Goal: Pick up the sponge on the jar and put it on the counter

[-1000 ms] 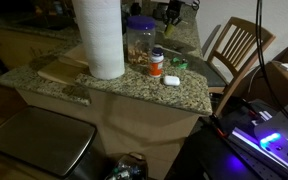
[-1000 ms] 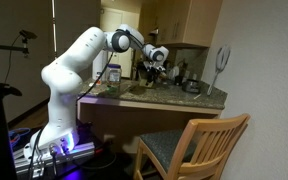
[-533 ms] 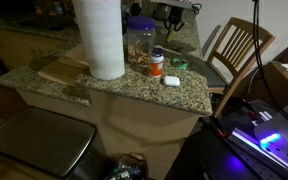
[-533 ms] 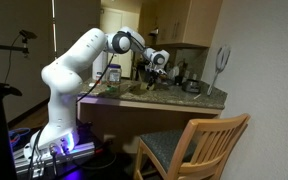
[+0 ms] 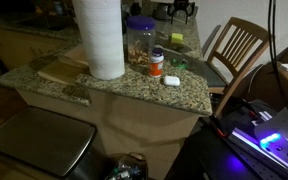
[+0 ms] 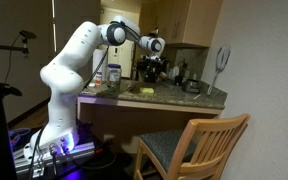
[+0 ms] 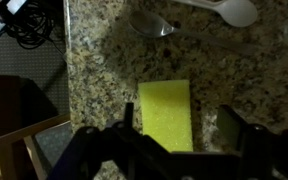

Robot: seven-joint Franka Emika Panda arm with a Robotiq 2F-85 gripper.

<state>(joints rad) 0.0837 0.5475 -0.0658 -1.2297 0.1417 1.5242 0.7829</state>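
The bright yellow sponge [image 7: 166,115] lies flat on the speckled granite counter [image 7: 94,80]. My gripper [image 7: 184,130] hangs open above it, one dark finger beside the sponge's left edge and the other well off to its right. Nothing is held. In an exterior view the clear jar [image 5: 139,42] with a blue lid stands behind the paper towel roll, its lid bare. The sponge [image 5: 176,40] shows as a small yellow patch further back on the counter [image 5: 134,85]. The gripper [image 5: 181,10] sits at the top edge of that view. In an exterior view the gripper [image 6: 155,70] hovers over the sponge [image 6: 147,90].
A tall paper towel roll [image 5: 101,38], an orange bottle with a dark blue cap [image 5: 156,62], a small white item [image 5: 170,80] and a green thing [image 5: 179,65] stand near the jar. Two spoons [image 7: 159,26] lie beyond the sponge. A wooden chair [image 5: 239,50] stands beside the counter.
The jaws have gone from shut to open, letting go of the sponge onto the counter. The gripper has lifted upward since then.
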